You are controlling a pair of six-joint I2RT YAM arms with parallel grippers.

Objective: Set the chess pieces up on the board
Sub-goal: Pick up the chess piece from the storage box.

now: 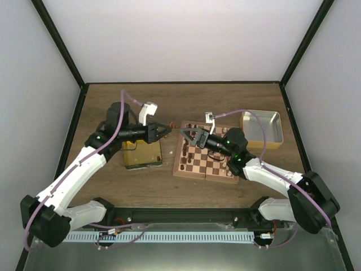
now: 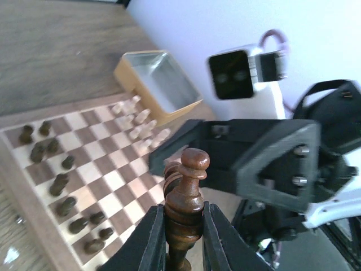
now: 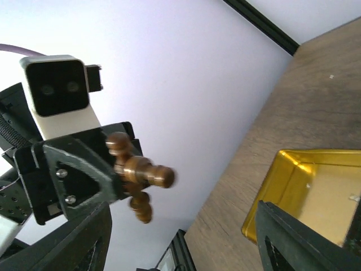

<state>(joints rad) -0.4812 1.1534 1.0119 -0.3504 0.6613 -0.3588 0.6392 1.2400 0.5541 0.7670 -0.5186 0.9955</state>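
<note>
Left wrist view: left gripper (image 2: pixel 184 219) pinches a dark brown wooden chessman (image 2: pixel 192 169); I should centre my spread right gripper (image 1: pixel 186 136) on it before closing.

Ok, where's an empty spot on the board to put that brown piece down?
The middle squares of the board are bare, between the dark pieces along one side and the cream pieces by the silver tin. Those two sides are crowded. The brown piece is in the left gripper, and the open right gripper hangs close.
</note>
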